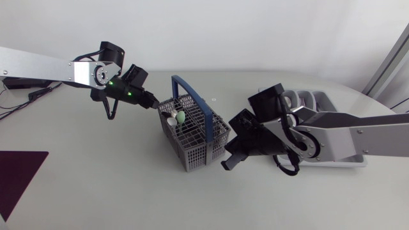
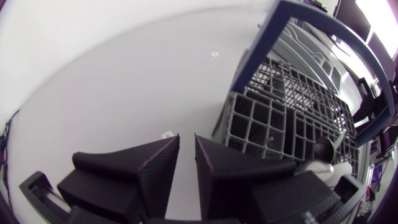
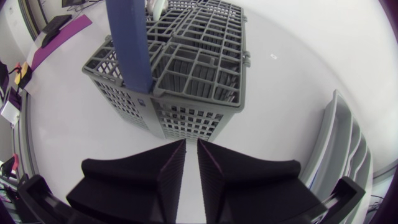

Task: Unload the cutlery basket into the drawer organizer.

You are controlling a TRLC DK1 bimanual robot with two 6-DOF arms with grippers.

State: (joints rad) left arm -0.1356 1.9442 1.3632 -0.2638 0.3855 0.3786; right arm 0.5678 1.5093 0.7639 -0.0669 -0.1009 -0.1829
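- Basket (image 1: 203,151) stands upright mid-bench (image 1: 96,191), with its blue handle (image 1: 192,94) up.
- Cutlery (image 1: 174,117) sits in the basket's left end, pale bowls up.
- Organizer (image 1: 323,101) lies on the bench at my right, partly behind my right arm and apart from the basket.
- My left claw (image 2: 186,140): narrow, holding nothing, just beside the basket's left end, near the cutlery.
- My right claw (image 3: 191,145): narrow, holding nothing, with the basket just ahead of it.

A dark purple mat (image 1: 19,174) lies on the white table (image 1: 115,191), a small white scrap (image 1: 215,99) well apart.
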